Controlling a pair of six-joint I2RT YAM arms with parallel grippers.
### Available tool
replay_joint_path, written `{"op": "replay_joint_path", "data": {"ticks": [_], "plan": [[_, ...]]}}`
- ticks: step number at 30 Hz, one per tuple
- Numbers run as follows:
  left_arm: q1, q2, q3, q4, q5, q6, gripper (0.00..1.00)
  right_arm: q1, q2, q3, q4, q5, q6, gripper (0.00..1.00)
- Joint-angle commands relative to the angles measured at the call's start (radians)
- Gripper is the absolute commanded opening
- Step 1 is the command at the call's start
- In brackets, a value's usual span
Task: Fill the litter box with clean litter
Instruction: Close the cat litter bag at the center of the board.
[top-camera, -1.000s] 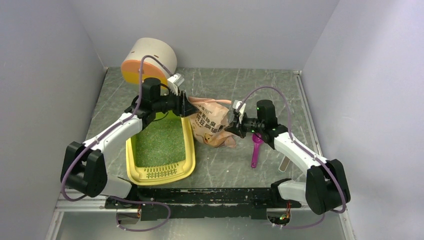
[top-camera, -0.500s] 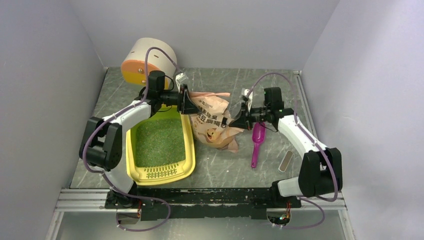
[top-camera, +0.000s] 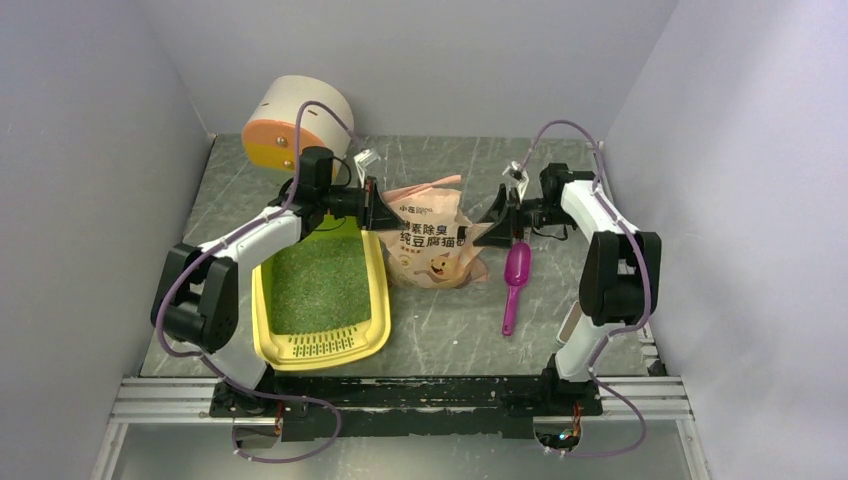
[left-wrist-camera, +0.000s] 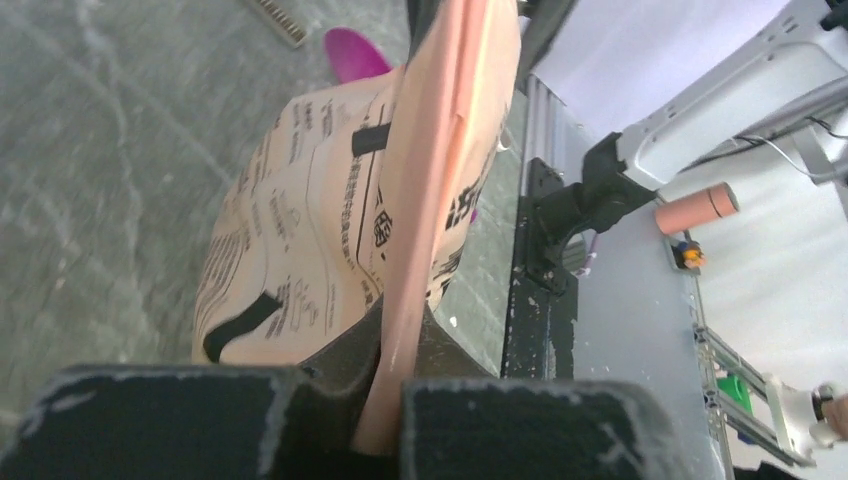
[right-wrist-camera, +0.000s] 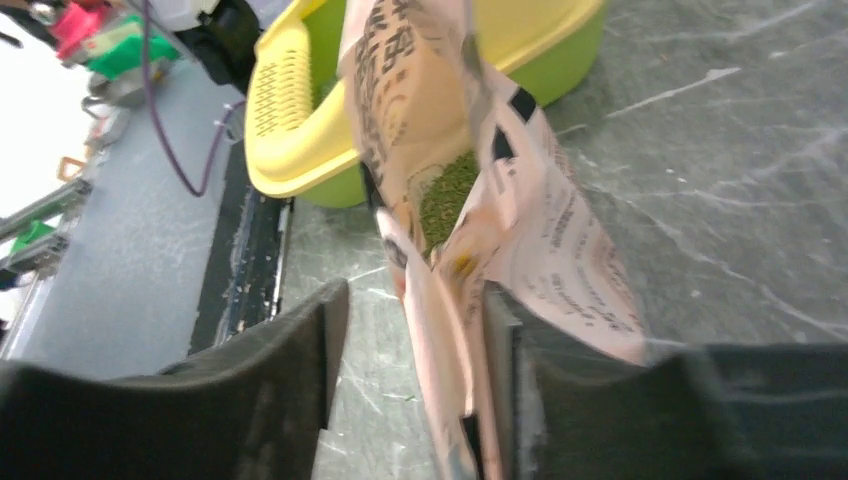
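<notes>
The yellow litter box (top-camera: 372, 325) lies at the left front, holding a layer of green clean litter (top-camera: 315, 285). A pink-beige printed bag (top-camera: 430, 245) stands upright to its right. My left gripper (top-camera: 378, 212) is shut on the bag's left top edge; in the left wrist view the flat pink edge (left-wrist-camera: 400, 300) is pinched between the jaws (left-wrist-camera: 385, 405). My right gripper (top-camera: 493, 228) is open at the bag's right top corner. In the right wrist view the bag edge (right-wrist-camera: 440, 340) rests against one finger (right-wrist-camera: 505, 370), and green litter (right-wrist-camera: 445, 195) shows inside the bag.
A magenta scoop (top-camera: 514, 280) lies on the table right of the bag. A white cylinder with an orange end (top-camera: 295, 120) lies at the back left. Grey walls close in the table on three sides. The litter box rim (right-wrist-camera: 300, 130) shows behind the bag.
My left gripper has shut on the bag's left edge. My right gripper has opened and let go of the bag while the arm swung back and right. The bag now stands upright.
</notes>
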Motion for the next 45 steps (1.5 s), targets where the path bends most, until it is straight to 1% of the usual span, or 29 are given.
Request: {"op": "replay_joint_path", "data": {"ticks": [1,2,3,4,7,10,14,16,18,22,25,27,30,31,32,33,34,35,36,37,38,39,41,43,45], "plan": [[0.032,-0.079,-0.075,0.045,-0.128,-0.098,0.05,-0.017,0.071,-0.003,-0.279,-0.134,-0.254,0.62],[0.034,-0.071,-0.077,0.068,-0.127,-0.113,0.05,-0.039,0.081,-0.03,-0.279,-0.154,-0.275,0.7],[0.036,-0.064,-0.068,0.063,-0.126,-0.114,0.05,-0.051,0.088,-0.057,-0.279,-0.17,-0.303,0.92],[0.036,-0.056,-0.052,0.032,-0.125,-0.1,0.05,-0.053,0.09,-0.076,-0.279,-0.175,-0.34,0.99],[0.036,-0.038,-0.021,0.007,-0.088,-0.078,0.05,-0.06,0.082,-0.099,-0.279,-0.168,-0.413,1.0],[0.035,-0.023,-0.005,-0.002,-0.077,-0.08,0.05,-0.068,0.086,-0.073,-0.28,-0.179,-0.386,1.0],[0.032,-0.032,-0.016,0.039,-0.072,-0.116,0.05,-0.072,0.096,-0.065,-0.279,-0.19,-0.341,1.0],[0.028,-0.042,-0.007,0.009,-0.081,-0.092,0.05,-0.072,0.097,-0.068,-0.28,-0.192,-0.338,1.0],[0.019,-0.058,0.004,-0.036,-0.094,-0.034,0.05,-0.076,0.104,-0.06,-0.28,-0.2,-0.322,1.0],[-0.022,-0.094,0.028,-0.128,-0.129,0.08,0.05,-0.095,0.14,0.004,-0.279,-0.163,-0.2,1.0],[-0.072,-0.103,0.056,-0.215,-0.164,0.169,0.05,-0.113,0.147,0.032,-0.279,-0.152,-0.143,1.0],[-0.093,-0.105,0.066,-0.237,-0.185,0.194,0.05,-0.115,0.153,0.064,-0.279,-0.134,-0.059,1.0],[-0.1,-0.112,0.059,-0.23,-0.218,0.186,0.05,-0.114,0.144,0.053,-0.278,-0.169,-0.018,1.0],[-0.1,-0.115,0.062,-0.239,-0.232,0.188,0.05,-0.114,0.129,0.042,-0.245,-0.167,0.065,1.0],[-0.1,-0.119,0.067,-0.254,-0.257,0.194,0.05,-0.113,0.085,0.004,-0.104,-0.159,0.231,1.0],[-0.1,-0.123,0.075,-0.274,-0.271,0.202,0.05,-0.104,0.015,-0.06,0.125,-0.128,0.504,1.0],[-0.1,-0.126,0.084,-0.291,-0.28,0.213,0.05,-0.082,-0.078,-0.144,0.416,-0.047,0.831,1.0],[-0.1,-0.13,0.087,-0.3,-0.286,0.22,0.05,-0.051,-0.169,-0.221,0.678,0.148,1.13,1.0],[-0.1,-0.132,0.091,-0.303,-0.293,0.222,0.05,-0.028,-0.271,-0.265,0.763,0.316,1.228,1.0],[-0.1,-0.133,0.093,-0.305,-0.3,0.223,0.05,-0.026,-0.317,-0.263,0.781,0.326,1.22,1.0],[-0.1,-0.135,0.092,-0.306,-0.303,0.224,0.05,-0.026,-0.35,-0.248,0.763,0.313,1.183,1.0],[-0.1,-0.136,0.087,-0.303,-0.306,0.222,0.05,-0.026,-0.384,-0.229,0.751,0.357,1.164,1.0],[-0.1,-0.14,0.077,-0.299,-0.308,0.221,0.05,-0.026,-0.449,-0.243,0.76,0.498,1.156,1.0],[-0.1,-0.149,0.059,-0.278,-0.303,0.215,0.05,-0.026,-0.505,-0.299,0.791,0.615,1.151,1.0],[-0.1,-0.154,0.044,-0.243,-0.291,0.198,0.05,-0.025,-0.547,-0.392,0.877,0.623,1.143,1.0]]}}
